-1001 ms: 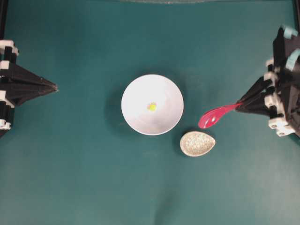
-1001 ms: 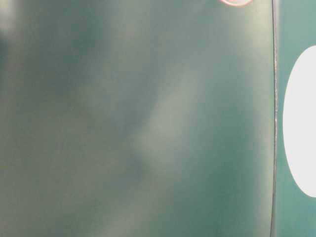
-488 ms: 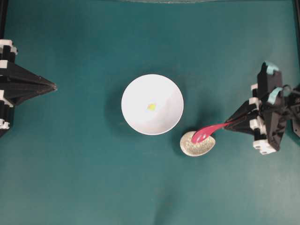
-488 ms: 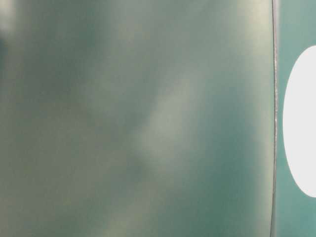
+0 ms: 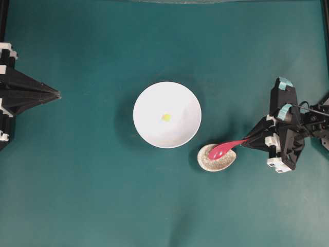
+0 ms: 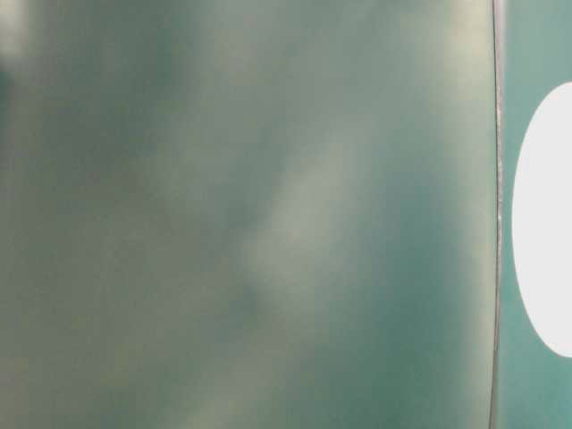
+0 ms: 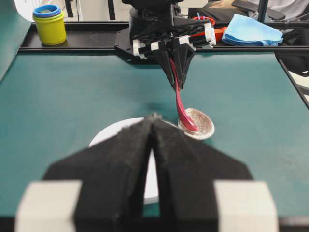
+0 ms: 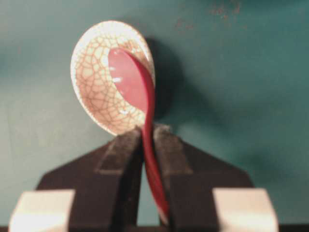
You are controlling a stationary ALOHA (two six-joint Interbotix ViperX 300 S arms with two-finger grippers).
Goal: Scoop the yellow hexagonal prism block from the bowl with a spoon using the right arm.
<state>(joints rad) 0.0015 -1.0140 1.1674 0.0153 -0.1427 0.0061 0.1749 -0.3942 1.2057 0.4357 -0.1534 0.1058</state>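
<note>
- At the left edge of the overhead view the left arm's black pointed gripper (image 5: 51,94) is seen parked, its jaws pressed together and holding nothing; it is unchanged from a second ago.
- Near the centre, the large round white bowl (image 5: 149,128) stands on the teal desk (image 5: 82,195), and the tiny bright yellow hexagonal prism block (image 5: 166,117) lies near the middle of its floor, where it also lay a second ago.
- Just right of and below the bowl, close to its rim, the small speckled grey egg-shaped spoon rest (image 5: 209,161) is seen.
- The glossy pink-red soup spoon (image 5: 222,150) is now lowered with its oval scoop in the rest; a second ago it was carried above and to the right of the rest, clear of it.
- At the right, the right arm's black gripper with teal tape bands (image 5: 247,142) has come in towards the middle and down. Its jaws are nearly closed on the spoon's handle, which is seen edge-on between them in the right wrist view; whether the grip is slackening cannot be told.
- The block has not been scooped. The spoon appears to be set down on its rest rather than taken to the bowl, so the scoop itself is judged to be still outstanding.
</note>
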